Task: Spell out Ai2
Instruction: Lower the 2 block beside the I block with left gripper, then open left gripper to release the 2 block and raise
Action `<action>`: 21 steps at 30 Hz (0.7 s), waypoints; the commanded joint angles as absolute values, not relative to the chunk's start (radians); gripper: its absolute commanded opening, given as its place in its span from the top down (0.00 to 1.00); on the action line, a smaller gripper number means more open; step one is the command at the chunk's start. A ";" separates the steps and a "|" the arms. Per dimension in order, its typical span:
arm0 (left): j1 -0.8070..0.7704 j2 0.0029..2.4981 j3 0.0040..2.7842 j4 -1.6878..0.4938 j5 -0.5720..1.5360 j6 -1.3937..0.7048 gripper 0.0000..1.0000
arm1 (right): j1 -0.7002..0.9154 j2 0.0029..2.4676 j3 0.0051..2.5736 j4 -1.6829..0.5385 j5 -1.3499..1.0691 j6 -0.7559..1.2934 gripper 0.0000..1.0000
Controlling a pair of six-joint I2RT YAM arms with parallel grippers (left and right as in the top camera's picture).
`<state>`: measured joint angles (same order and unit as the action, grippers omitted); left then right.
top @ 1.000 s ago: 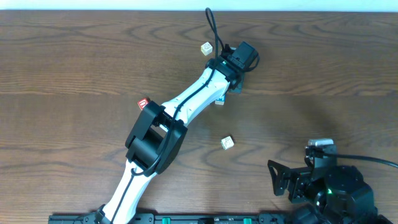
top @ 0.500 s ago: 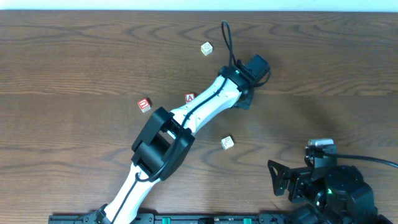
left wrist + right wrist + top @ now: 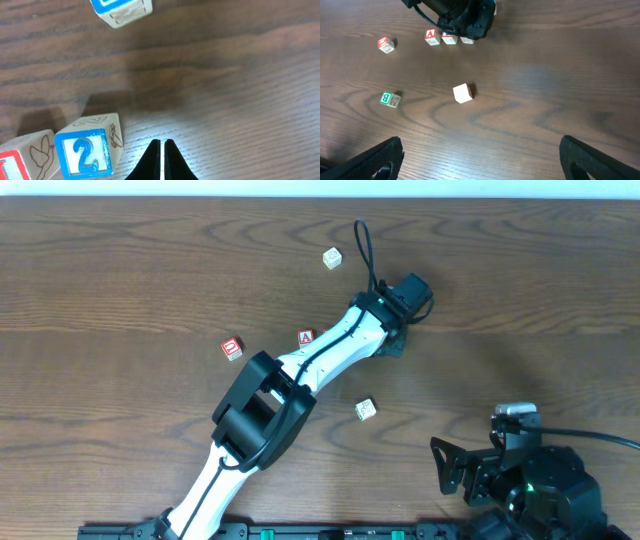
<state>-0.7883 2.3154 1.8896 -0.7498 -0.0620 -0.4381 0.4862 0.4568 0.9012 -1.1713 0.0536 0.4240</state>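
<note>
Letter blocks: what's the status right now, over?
Left gripper shut, empty, beside 2 cube. Right gripper open, away from the cubes. A cube, I cube, 2 cube in a row. Blank-faced cube lies apart; nothing blocking.

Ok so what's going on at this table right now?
The left arm is stretched out over a row of small wooden cubes on the table: the red A cube, a red-edged cube and the blue 2 cube, side by side. The left pincer is shut on nothing, just beside the 2. The right pincer is open and holds nothing. A green B cube and a plain-faced cube lie apart from the row.
</note>
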 commanded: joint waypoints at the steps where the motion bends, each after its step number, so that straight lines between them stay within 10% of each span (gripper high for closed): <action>1: -0.785 2.329 1.886 -0.748 -0.109 -0.476 0.94 | 0.485 0.456 0.897 -1.175 0.064 0.413 0.01; 21: -0.784 2.335 1.886 -0.782 -0.196 -0.525 0.94 | 0.485 0.456 0.897 -1.175 0.064 0.414 0.01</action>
